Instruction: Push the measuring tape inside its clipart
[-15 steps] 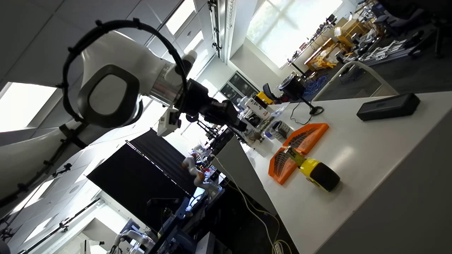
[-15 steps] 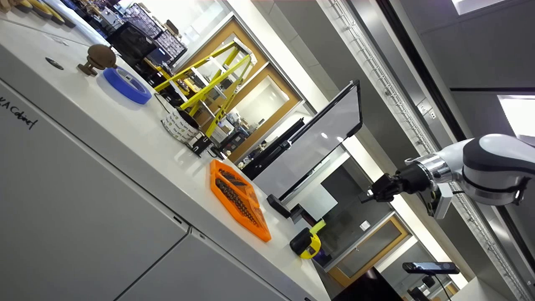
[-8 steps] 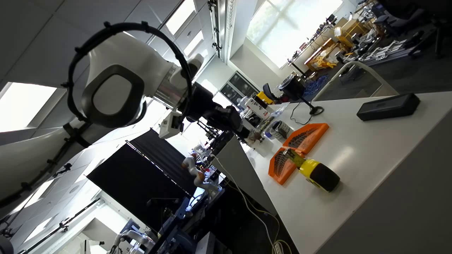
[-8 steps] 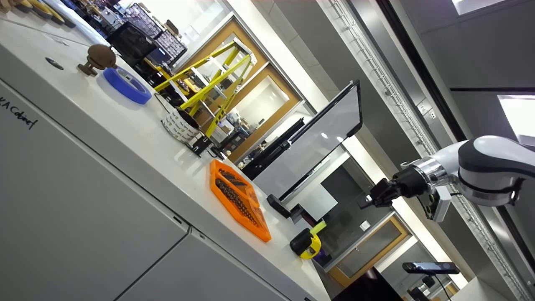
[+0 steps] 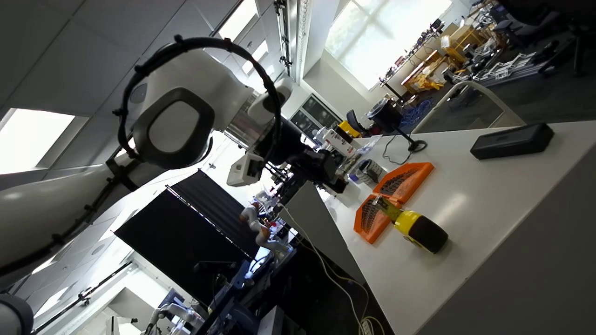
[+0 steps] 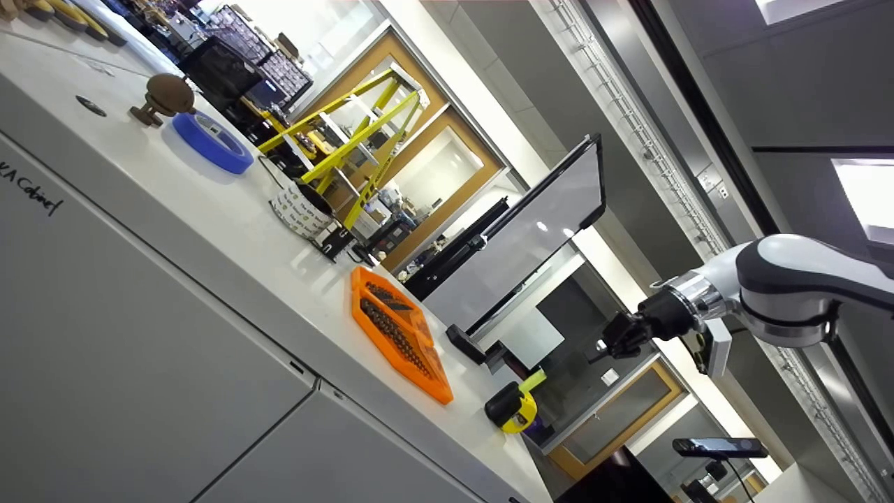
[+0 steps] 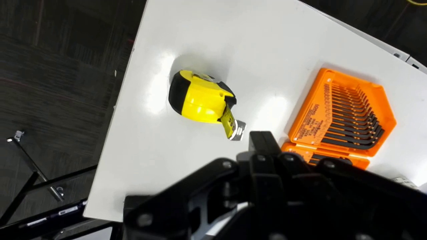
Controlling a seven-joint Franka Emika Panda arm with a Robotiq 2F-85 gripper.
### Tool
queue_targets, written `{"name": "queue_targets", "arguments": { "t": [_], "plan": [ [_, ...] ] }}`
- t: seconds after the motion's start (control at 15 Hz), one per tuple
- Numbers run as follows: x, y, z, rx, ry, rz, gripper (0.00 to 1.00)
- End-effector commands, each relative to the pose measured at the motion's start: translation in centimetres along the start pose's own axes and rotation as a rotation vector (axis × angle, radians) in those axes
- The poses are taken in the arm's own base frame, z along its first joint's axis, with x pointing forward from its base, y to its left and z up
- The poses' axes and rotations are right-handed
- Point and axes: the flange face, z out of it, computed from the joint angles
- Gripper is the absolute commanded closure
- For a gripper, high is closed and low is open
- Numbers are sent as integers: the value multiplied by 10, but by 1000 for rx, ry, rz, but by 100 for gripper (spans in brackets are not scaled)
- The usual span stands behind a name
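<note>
While the claw hangs in mid-air, closed with its jaws together, the measuring tape stands on the white bench, well apart from it. The tape's body is yellow with black parts, and a short length of yellow blade juts from its mouth, ending in a metal hook. In both exterior views the blade points up, away from the bench. Near the tape lies an orange case, folded open, with a row of black hex keys in one half; in the wrist view the claw hides part of the other half. In an exterior view a black oblong box rests on the bench, apart from the orange case. Past that case, in an exterior view, are a printed white cup, a blue tape roll and a brown round-headed figure, the last two just beside each other. Beyond the bench stands a yellow stepladder.
</note>
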Motion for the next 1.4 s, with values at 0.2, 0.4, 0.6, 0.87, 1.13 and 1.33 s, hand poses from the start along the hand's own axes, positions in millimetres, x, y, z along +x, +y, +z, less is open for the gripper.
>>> {"name": "queue_targets", "arguments": {
  "t": [0.2, 0.4, 0.6, 0.87, 1.13, 1.33],
  "plan": [
    [13, 8, 38, -50, -22, 30, 100],
    [17, 10, 50, -74, -16, 33, 100],
    [20, 9, 57, -85, -5, 39, 100],
    [21, 8, 62, -84, 16, 40, 100],
    [21, 8, 65, -69, 23, 40, 100],
    [22, 7, 65, -56, 24, 40, 100]
  ]
}}
